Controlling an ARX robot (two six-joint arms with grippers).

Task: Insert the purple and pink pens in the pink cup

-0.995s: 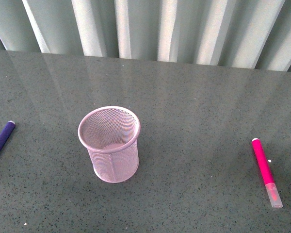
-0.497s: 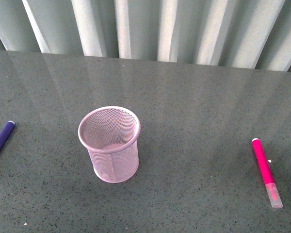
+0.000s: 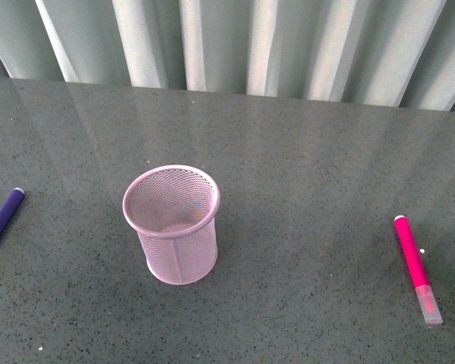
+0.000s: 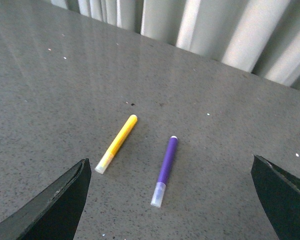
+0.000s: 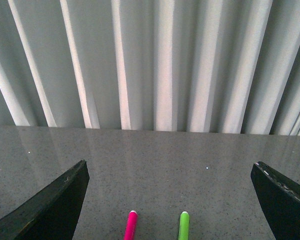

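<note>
A dark grey speckled surface (image 3: 311, 159) with a glossy sheen fills most of the front view, and pale streaks are reflected in it from the backdrop behind. That backdrop is a pale grey-white pleated curtain (image 3: 288, 45) hanging in vertical folds along the far edge. The pink cup (image 3: 178, 254) stands upright left of centre. It is a pale pink wire-mesh cylinder with a rolled rim, narrowing slightly toward its base. The purple pen (image 3: 1, 220) lies flat at the far left edge, well apart from the cup; the left wrist view shows its deep purple barrel and pale translucent cap, with a yellow pen (image 4: 119, 141) lying near it. The pink pen (image 3: 413, 262) lies flat far to the right, hot pink with a clear cap at its near end and a white tip at the other. The right wrist view shows a green pen (image 5: 183, 226) just beside it. The left end effector (image 4: 169, 160) is released, its dark fingers spread wide above the purple pen. The right end effector (image 5: 169, 163) is likewise spread wide and grasps nothing.
</note>
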